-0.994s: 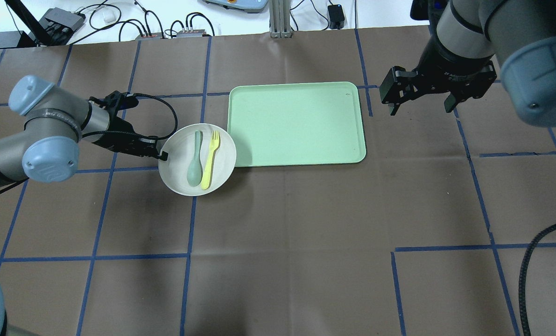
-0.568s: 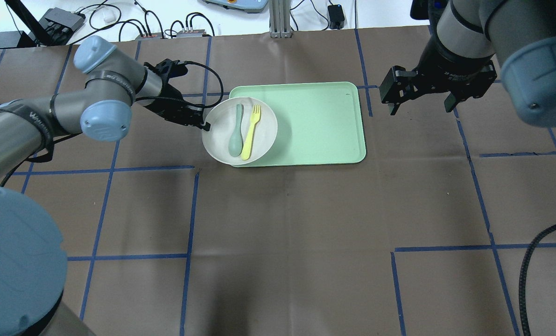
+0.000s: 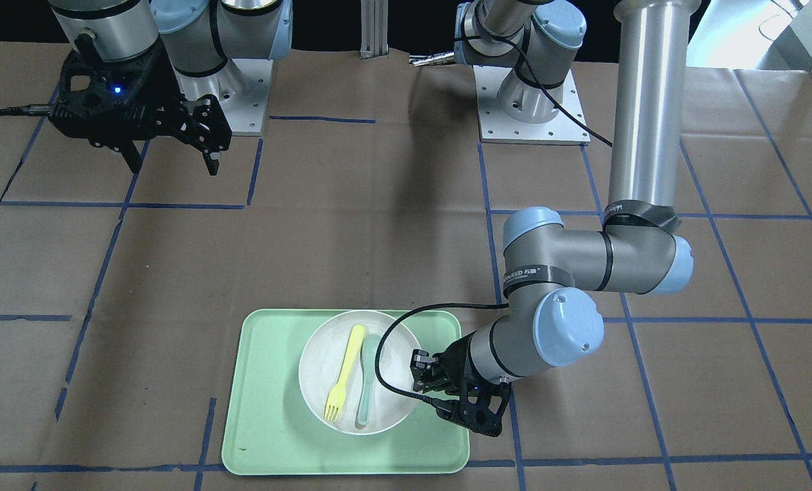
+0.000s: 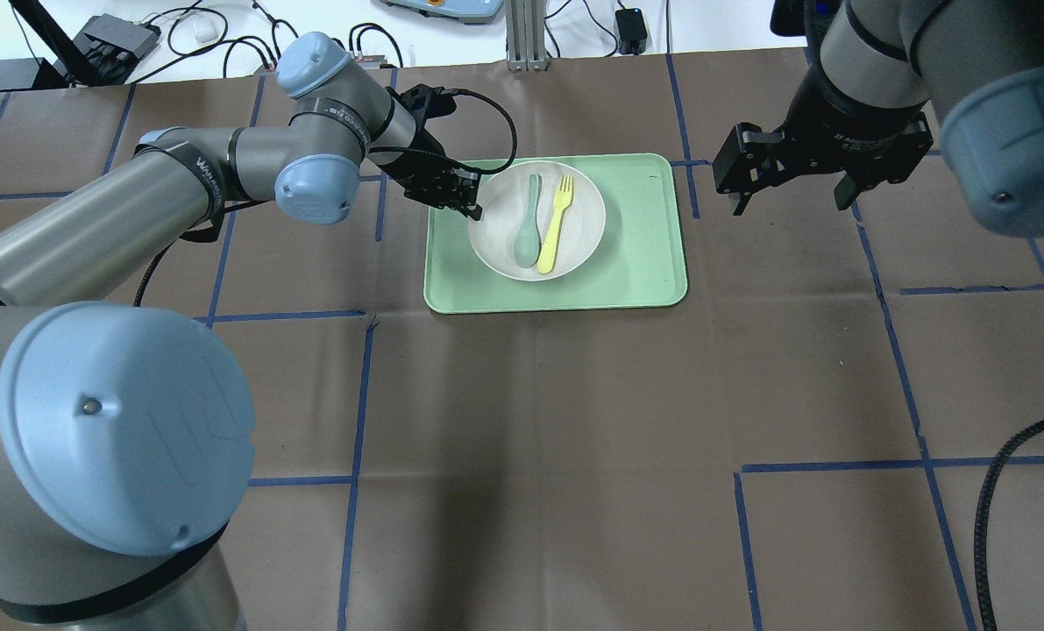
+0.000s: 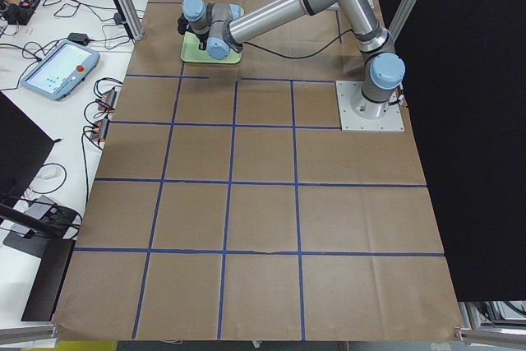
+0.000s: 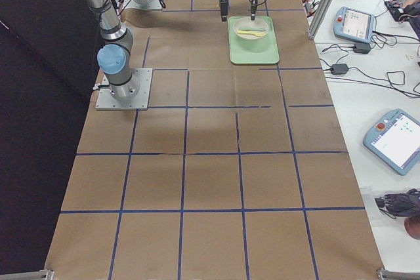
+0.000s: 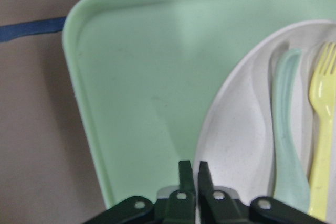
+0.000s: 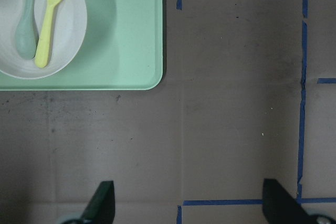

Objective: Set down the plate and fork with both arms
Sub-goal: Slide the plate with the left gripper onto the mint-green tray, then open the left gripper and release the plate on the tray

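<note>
Overhead exterior view: the left claw [image 4: 467, 197] was clenched on the rim of the plate [image 4: 578, 230], gripping it at about 9 o'clock. The left wrist view confirmed this: the two fingers [image 7: 184, 179] were pinched almost together with the pale rim between them. The plate was inside the tray [image 4: 635, 263], its middle a little toward 10 o'clock from the tray's centre. Whether it rested flat or hung just above the tray could not be told. The fork [image 4: 555, 226] lay in the plate with its tines toward 12 o'clock. The spoon [image 4: 528, 223] lay just beside it at 9 o'clock, with its bowl toward 6 o'clock.

The right claw [image 4: 789, 203] hung past the tray's edge at about 2 o'clock, its fingers spread wide and holding nothing. Its wrist view showed only the bare table [image 4: 530, 438] between the fingertips.

A second earlier the plate was held above the table at 9 o'clock from the tray, overlapping its edge. At 0.6 s earlier it overlapped the tray's 9 o'clock edge more deeply. Now it was wholly within the tray. The left arm had swung toward 2 o'clock with it. Fork and spoon kept their places in the plate, and the right claw had not shifted.
</note>
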Action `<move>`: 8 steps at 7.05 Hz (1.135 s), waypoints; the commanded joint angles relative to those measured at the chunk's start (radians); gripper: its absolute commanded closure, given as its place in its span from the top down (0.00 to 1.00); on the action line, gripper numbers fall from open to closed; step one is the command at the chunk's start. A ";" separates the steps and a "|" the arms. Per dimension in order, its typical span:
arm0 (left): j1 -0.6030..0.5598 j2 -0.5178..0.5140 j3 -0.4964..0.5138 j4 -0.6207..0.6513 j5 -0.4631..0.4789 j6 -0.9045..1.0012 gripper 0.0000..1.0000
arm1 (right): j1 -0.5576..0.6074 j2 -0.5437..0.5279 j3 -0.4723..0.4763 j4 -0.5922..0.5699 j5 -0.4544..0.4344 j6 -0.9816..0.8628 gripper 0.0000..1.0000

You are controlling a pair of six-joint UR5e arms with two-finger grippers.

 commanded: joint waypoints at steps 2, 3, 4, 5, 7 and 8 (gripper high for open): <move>-0.019 -0.065 0.074 -0.006 0.004 0.014 0.03 | 0.000 0.000 0.000 0.000 0.000 0.000 1.00; -0.021 -0.078 0.079 -0.004 0.004 0.016 0.04 | 0.000 0.000 0.002 0.000 0.000 0.000 1.00; -0.019 -0.085 0.094 -0.006 0.004 0.017 0.04 | 0.000 0.000 0.000 0.000 0.000 0.000 1.00; -0.019 -0.105 0.112 -0.009 0.004 0.022 0.04 | 0.000 0.000 0.000 0.000 0.000 0.000 1.00; -0.025 -0.099 0.114 -0.015 0.019 0.022 0.09 | 0.000 0.000 0.000 0.000 0.000 0.000 1.00; -0.025 -0.098 0.114 -0.016 0.019 0.022 0.13 | 0.000 0.000 0.000 0.000 0.000 0.000 1.00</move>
